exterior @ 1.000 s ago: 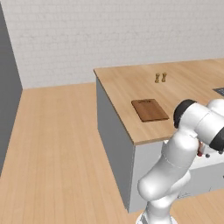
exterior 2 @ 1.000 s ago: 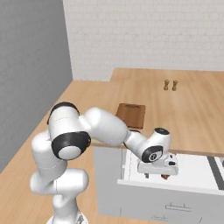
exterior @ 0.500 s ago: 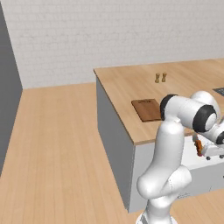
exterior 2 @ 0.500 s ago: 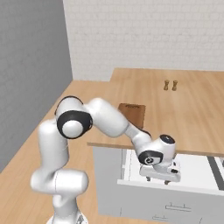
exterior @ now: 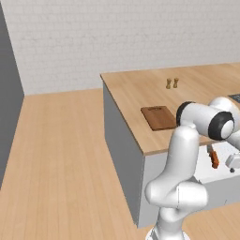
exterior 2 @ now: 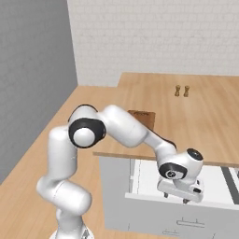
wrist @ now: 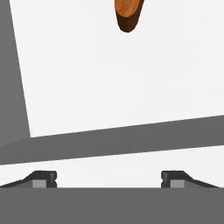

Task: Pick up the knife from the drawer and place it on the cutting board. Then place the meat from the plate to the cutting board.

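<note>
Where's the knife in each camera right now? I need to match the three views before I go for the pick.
Left base view: the knife, its orange-brown handle, lies in the open drawer at the right, below the counter edge.
Right base view: I cannot make it out; the arm hangs over the drawer.
Hand view: the handle end is at the top, ahead of the open gripper.
Shared landmark: the drawer's white inside.

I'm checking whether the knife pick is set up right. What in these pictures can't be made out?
- Knife blade: hand view, cut off by the top edge; just the handle end shows.
- Knife, left base view: too small.
- Drawer interior: right base view, the gripper covers it.
</note>
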You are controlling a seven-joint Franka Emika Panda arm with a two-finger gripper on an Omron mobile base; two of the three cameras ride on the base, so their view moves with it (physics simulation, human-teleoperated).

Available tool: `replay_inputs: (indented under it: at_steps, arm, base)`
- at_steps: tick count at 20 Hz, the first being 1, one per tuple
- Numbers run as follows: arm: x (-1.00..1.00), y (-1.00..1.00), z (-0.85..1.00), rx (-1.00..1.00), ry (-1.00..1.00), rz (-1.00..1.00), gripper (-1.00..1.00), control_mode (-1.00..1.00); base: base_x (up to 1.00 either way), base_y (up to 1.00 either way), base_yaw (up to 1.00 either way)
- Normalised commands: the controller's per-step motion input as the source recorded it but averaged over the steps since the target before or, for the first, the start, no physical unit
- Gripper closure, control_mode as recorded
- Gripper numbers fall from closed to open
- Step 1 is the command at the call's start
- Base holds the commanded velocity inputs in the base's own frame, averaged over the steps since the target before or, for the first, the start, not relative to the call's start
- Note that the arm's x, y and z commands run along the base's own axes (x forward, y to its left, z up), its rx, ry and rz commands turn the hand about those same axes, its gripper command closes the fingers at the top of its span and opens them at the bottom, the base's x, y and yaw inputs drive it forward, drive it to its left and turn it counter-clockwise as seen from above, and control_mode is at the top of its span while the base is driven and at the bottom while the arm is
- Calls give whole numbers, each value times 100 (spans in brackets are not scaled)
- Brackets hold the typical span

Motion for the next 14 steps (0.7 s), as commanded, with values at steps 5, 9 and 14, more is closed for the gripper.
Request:
replay_inputs:
  at_steps: [5,9,14]
  arm:
    - [17,3,42,0,-8,0,-100,-100]
    - [27,1,-8,0,-1,0,-100,-100]
    - [28,1,-59,0,0,0,-100,-100]
  base:
    - [0,0,0]
    - [0,0,0]
    - [0,0,0]
